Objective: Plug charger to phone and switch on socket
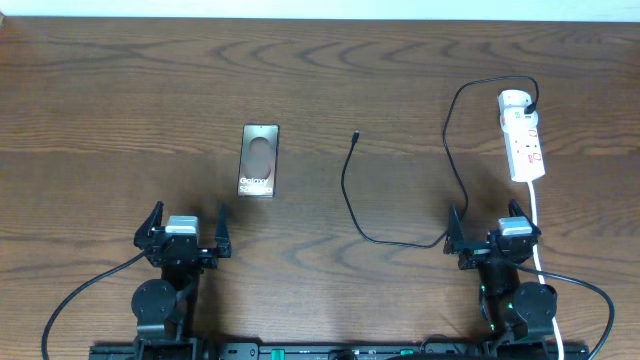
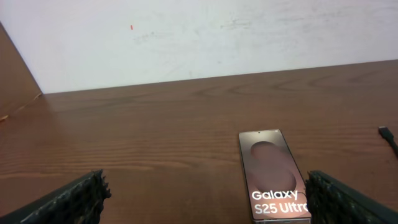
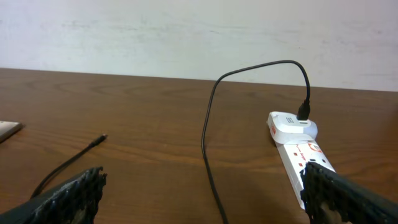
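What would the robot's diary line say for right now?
left gripper open, empty | right gripper open, empty | phone flat, unplugged | charger plugged into power strip, tip apart from phone

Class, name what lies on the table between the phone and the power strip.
Only the charger: its free connector tip and looping black cable lie between the phone and the socket. This shows most clearly in the overhead view.

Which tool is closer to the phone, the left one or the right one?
Left. The left tool sits just below-left of the phone in the overhead view; the right tool is far off to its right, near the socket.
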